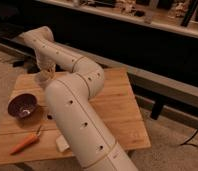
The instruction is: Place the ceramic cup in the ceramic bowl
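In the camera view, the end effector (45,66) hung over the far left corner of the wooden counter (119,107), pointing straight down. The ceramic cup (42,78) showed as a pale shape right under it. How wide the end effector stood, or whether it had the cup, could not be told.

The ceramic bowl (23,105) sat nearer the camera, close to the left edge and apart from the cup, with a carrot (26,142) further forward.

The step looked like securing the cup for the carry. Done well, that meant a firm, centred hold, a clean lift, then a short move toward the bowl.

The cup seemed upright, long axis vertical, though its rim was unclear.
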`<state>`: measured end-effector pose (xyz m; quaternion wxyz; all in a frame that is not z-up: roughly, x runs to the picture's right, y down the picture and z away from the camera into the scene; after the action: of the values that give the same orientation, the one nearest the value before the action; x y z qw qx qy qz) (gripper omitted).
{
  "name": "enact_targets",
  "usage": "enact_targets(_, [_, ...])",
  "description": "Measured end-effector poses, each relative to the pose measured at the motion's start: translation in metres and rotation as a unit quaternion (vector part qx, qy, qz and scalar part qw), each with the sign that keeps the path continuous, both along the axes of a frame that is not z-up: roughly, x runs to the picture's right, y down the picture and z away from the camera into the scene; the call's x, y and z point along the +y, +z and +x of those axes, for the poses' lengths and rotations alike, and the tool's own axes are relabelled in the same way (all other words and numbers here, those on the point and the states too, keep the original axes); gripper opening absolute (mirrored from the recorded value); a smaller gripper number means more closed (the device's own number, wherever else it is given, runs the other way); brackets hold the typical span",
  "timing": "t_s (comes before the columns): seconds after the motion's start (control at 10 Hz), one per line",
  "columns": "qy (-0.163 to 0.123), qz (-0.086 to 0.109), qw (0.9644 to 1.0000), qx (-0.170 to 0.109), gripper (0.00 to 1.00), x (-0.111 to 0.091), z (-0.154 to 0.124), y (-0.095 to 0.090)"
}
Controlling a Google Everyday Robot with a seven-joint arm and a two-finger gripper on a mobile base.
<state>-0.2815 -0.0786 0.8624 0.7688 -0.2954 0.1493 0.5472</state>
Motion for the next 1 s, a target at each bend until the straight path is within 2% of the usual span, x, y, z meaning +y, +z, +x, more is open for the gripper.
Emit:
enact_targets(0.5, [-0.022, -0.006, 0.9991, -0.035, 0.00, -0.011, -0.012, -0.040])
enact_targets(0.8, [-0.044, -0.017, 0.9965, -0.068, 0.00, -0.008, -0.024, -0.082])
enact_targets(1.0, [-0.057, -0.023, 0.9944, -0.086, 0.00, 0.000, -0.028, -0.102])
